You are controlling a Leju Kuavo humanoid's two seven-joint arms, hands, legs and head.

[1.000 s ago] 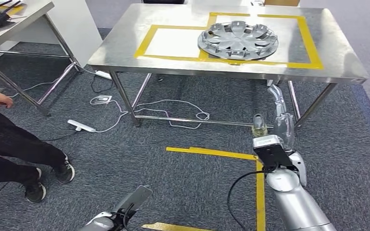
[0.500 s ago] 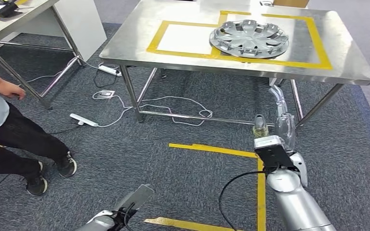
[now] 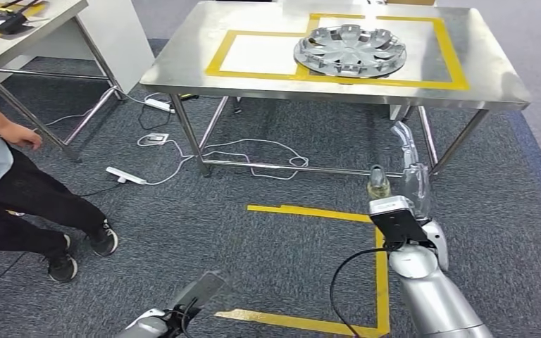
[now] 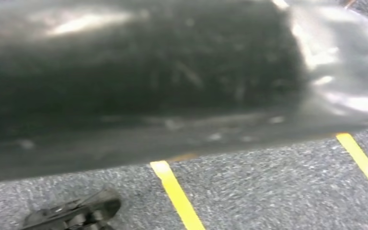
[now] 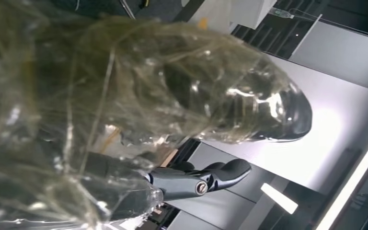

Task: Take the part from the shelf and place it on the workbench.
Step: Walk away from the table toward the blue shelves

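Part down on worktop, both hands off it.
Wheel cover (image 3: pixel 350 51) lies flat on the steel worktop (image 3: pixel 268 77), straddling the yellow tape outlines, so placement looks done as far as I can judge. Right hand (image 3: pixel 405 184) hangs low in front of the worktop, well apart from the part, fingers extended and holding nothing; plastic film wraps it in the right wrist view. Left hand (image 3: pixel 196 290) sits low by the floor, can't tell its state. Person (image 3: pixel 14 190) stands off to the left.

Workbench (image 3: pixel 183 67) near-left surface bare — passable; wheel cover (image 3: pixel 350 49) sits near the middle; person (image 3: pixel 14 190) stands at left.
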